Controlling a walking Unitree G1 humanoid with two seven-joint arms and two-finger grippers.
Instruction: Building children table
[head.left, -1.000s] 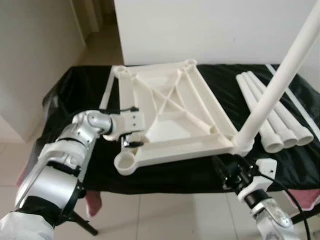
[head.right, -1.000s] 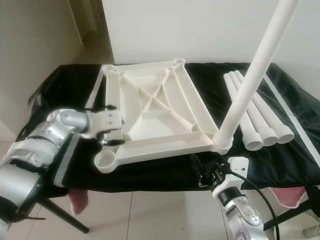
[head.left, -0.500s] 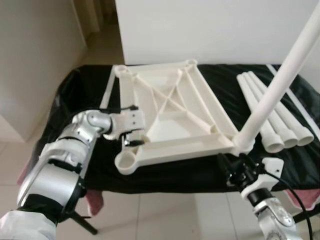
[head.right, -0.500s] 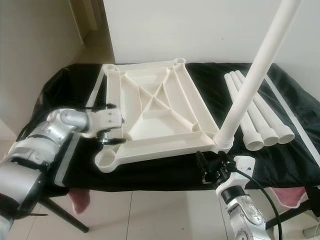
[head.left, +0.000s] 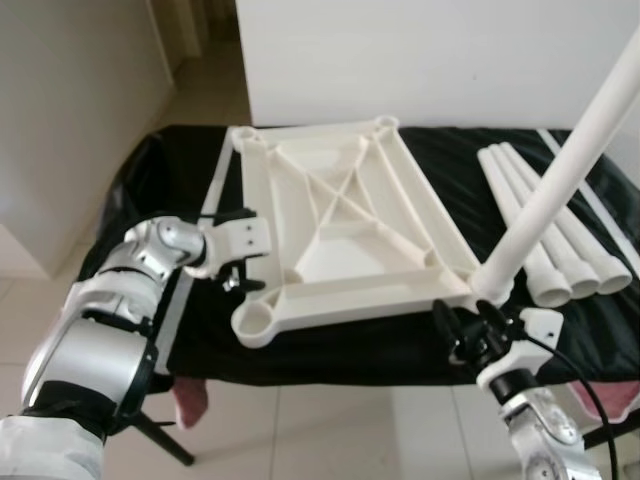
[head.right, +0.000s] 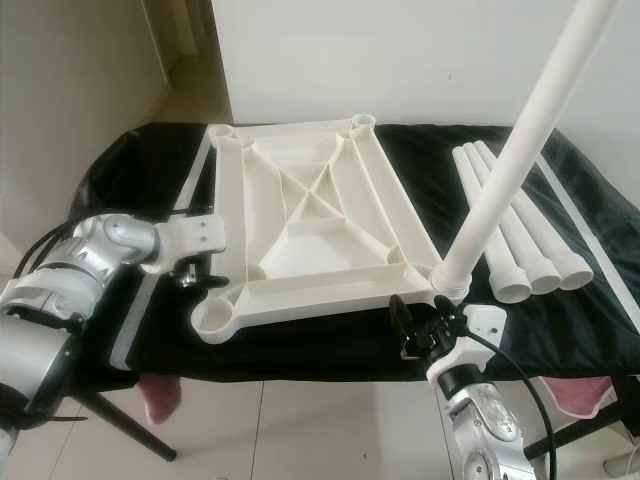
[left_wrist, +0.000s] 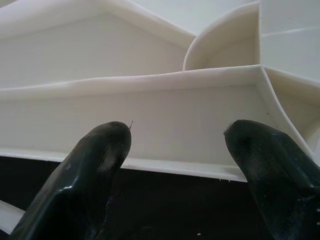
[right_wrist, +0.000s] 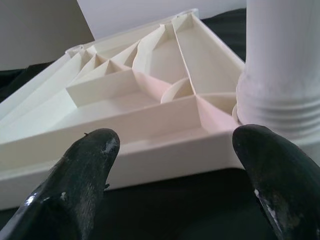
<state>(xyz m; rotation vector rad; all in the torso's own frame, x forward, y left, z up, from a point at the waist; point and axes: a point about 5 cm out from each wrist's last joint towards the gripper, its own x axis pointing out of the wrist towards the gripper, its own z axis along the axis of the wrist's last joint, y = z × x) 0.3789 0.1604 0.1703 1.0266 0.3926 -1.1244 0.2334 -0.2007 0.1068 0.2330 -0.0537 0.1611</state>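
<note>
The white plastic tabletop (head.left: 340, 230) lies upside down on the black-covered table (head.left: 170, 170). One white leg (head.left: 560, 180) stands in the socket at its near right corner. Three loose legs (head.left: 545, 240) lie side by side to the right. My left gripper (head.left: 238, 280) is open beside the tabletop's left rail, just clear of it; in the left wrist view the rail (left_wrist: 175, 115) lies between and beyond the fingertips (left_wrist: 95, 165). My right gripper (head.left: 465, 325) is open at the table's front edge, below the fitted leg's ribbed base (right_wrist: 282, 75), with nothing held.
A thin white strip (head.left: 212, 185) lies along the tabletop's left side and another (head.left: 590, 200) lies past the loose legs. A white wall (head.left: 420, 60) rises behind the table. A pink cloth (head.left: 190, 400) hangs under the front edge above the tiled floor.
My left gripper has drawn back to the left, off the tabletop's left rail. The right gripper has shifted slightly toward the tabletop. The view has shifted a little.
</note>
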